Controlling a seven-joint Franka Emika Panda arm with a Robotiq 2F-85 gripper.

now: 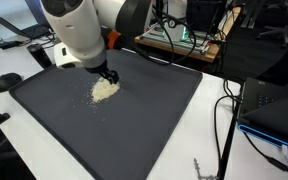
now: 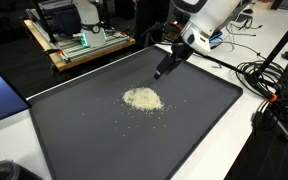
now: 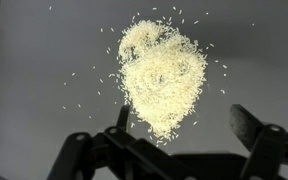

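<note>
A wide dark tray [image 2: 84,130] lies on the white desk [image 1: 209,130] and holds a small heap of rice [image 2: 142,98], with stray grains scattered around it. The claw [image 2: 161,72] hangs above the tray with its jaws spread wide, holding nothing. In the wrist view the rice [image 3: 162,78] lies just ahead of the claw [image 3: 181,113], untouched, its near edge between the fingers [image 3: 246,125].

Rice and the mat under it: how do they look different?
The rice is pale, the mat dark grey. The rice is a small lumpy heap; the mat is big and flat. The rice is many loose grains, some scattered around; the mat is one piece. Both show in all three views.
</note>
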